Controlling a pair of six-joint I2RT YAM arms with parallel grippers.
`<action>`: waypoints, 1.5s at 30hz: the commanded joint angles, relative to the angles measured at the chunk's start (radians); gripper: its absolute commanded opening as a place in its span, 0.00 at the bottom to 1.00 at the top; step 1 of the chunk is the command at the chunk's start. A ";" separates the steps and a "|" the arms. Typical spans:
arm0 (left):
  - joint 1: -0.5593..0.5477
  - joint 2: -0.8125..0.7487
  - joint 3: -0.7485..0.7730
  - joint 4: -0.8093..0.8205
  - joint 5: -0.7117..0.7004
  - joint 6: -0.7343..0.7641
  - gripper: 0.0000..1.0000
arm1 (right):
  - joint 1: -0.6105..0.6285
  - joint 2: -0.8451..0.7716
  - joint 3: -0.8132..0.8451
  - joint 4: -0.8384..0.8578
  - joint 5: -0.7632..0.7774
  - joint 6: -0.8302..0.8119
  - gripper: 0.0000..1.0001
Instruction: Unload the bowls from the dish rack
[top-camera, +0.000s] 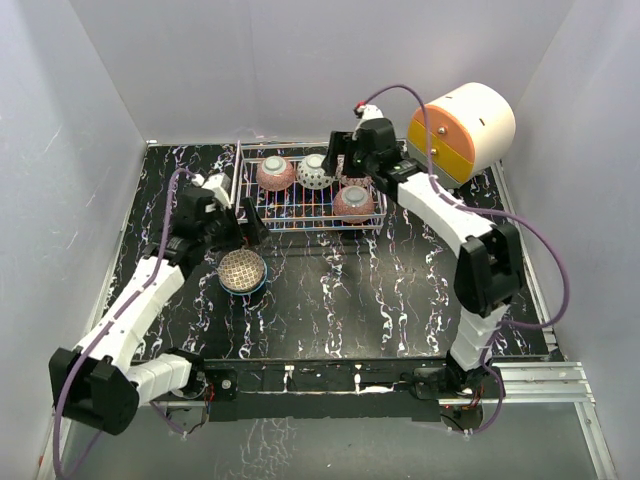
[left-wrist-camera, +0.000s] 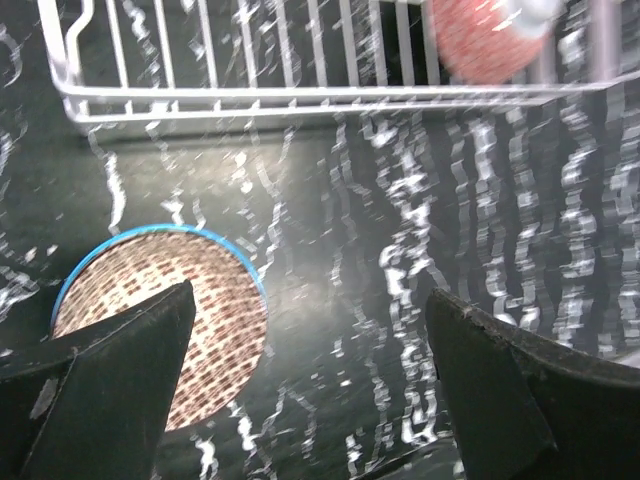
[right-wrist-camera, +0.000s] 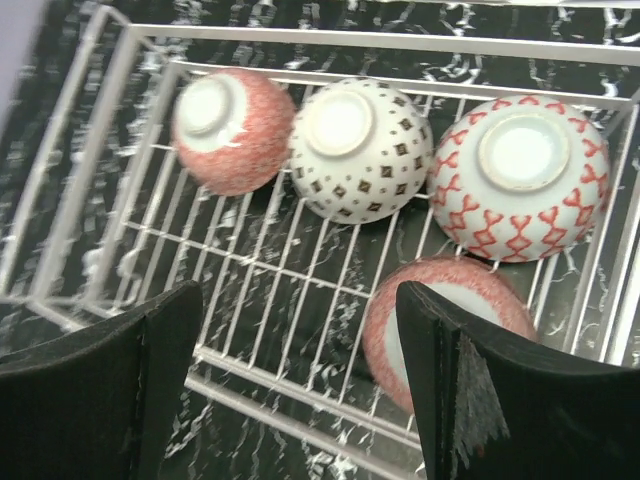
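Right wrist — bowls (right-wrist-camera: 360, 150) in dish rack (right-wrist-camera: 400, 42)

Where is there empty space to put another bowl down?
The table is bare in front of the dish rack, right of the blue-rimmed bowl. Inside the rack, only the near left is free; four bowls crowd the rest.

No letters, numbers, brand marks or signs can be read in any of the three views. The bowls (right-wrist-camera: 360, 150) in the dish rack (right-wrist-camera: 330, 38) carry only painted patterns. The drawer unit (top-camera: 470, 130), at 1 o'clock on the worktop, shows only plain white, orange and yellow faces.
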 joint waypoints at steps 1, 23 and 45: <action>0.112 -0.063 -0.071 0.185 0.348 -0.111 0.97 | 0.058 0.118 0.125 -0.162 0.294 -0.125 0.82; 0.251 -0.065 -0.216 0.502 0.670 -0.313 0.97 | 0.065 0.115 0.034 -0.120 0.493 -0.104 0.89; 0.251 -0.043 -0.220 0.500 0.664 -0.281 0.97 | 0.041 0.208 0.082 -0.144 0.416 -0.106 0.79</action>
